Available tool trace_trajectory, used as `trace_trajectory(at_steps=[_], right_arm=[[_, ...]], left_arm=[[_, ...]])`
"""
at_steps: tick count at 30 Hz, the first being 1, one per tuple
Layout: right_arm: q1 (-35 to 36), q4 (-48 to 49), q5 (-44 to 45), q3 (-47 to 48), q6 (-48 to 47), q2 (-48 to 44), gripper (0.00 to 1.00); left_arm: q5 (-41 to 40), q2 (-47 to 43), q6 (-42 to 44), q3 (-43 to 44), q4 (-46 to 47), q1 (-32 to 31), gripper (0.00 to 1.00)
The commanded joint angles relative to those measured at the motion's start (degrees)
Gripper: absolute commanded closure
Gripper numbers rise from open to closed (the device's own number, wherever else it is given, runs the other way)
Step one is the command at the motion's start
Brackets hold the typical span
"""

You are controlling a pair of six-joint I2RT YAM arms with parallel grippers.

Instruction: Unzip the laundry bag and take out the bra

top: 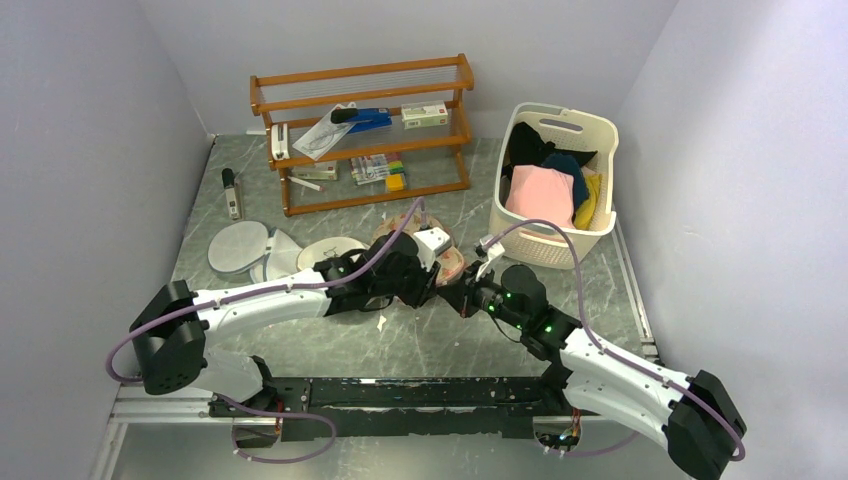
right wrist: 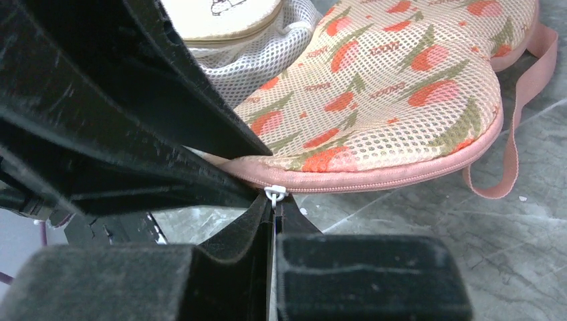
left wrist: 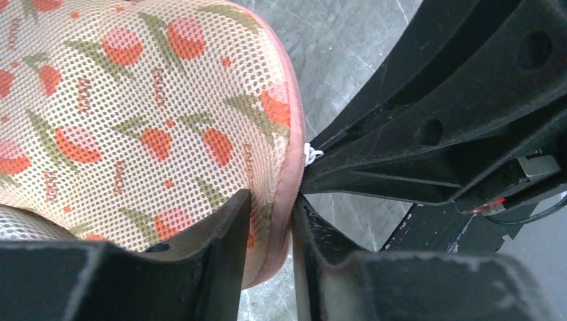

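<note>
The peach-pink mesh laundry bag (right wrist: 401,73) with orange-red leafy print lies on the grey table; it also shows in the left wrist view (left wrist: 134,120) and, mostly hidden by the arms, in the top view (top: 450,265). My left gripper (left wrist: 271,221) is shut on the bag's pink trimmed edge (left wrist: 291,194). My right gripper (right wrist: 274,204) is shut on the white zipper pull (right wrist: 275,194) at the bag's pink zipper seam, which looks closed. The two grippers meet at the same edge (top: 450,290). No bra shows.
A round white mesh bag with beige top (right wrist: 227,27) lies left of the laundry bag; more lie at left (top: 240,245). A pink loop strap (right wrist: 515,134) trails off the bag. A wooden shelf (top: 365,135) stands at the back, a white basket of clothes (top: 555,185) at back right.
</note>
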Motion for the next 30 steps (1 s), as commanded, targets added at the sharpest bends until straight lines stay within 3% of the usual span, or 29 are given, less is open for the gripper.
trace_trajectory(at_steps=[1, 3, 4, 8, 20, 28, 30], right_arm=[[0.3, 0.9, 0.0, 1.1, -0.1, -0.3, 1.0], [0.3, 0.9, 0.0, 1.3, -0.3, 0.4, 1.0], [0.3, 0.8, 0.3, 1.4, -0.4, 0.5, 1.0], [0.3, -1.1, 5.3, 1.6, 0.5, 0.6, 1.0], [0.2, -19.8, 35.8, 8.1, 7.8, 4.0, 1.0], [0.3, -11.7, 18.8, 5.1, -3.3, -1.3, 1.0], [0.2, -8.2, 12.7, 3.7, -4.2, -2.7, 1.0]], left_arm=[[-3.4, -0.7, 0.1, 0.5, -0.1, 0.0, 0.7], [-4.0, -0.7, 0.2, 0.8, -1.0, 0.0, 0.89], [-4.3, -0.8, 0.2, 0.9, -1.4, 0.0, 0.93], [-5.4, -1.8, 0.0, 0.3, -2.1, 0.0, 0.93], [-6.2, -3.6, -2.2, -5.1, -0.6, 0.0, 0.93], [-6.5, -1.9, -3.1, -8.4, 0.7, 0.0, 0.93], [-5.0, -2.2, -2.6, -7.8, 0.7, 0.0, 0.81]])
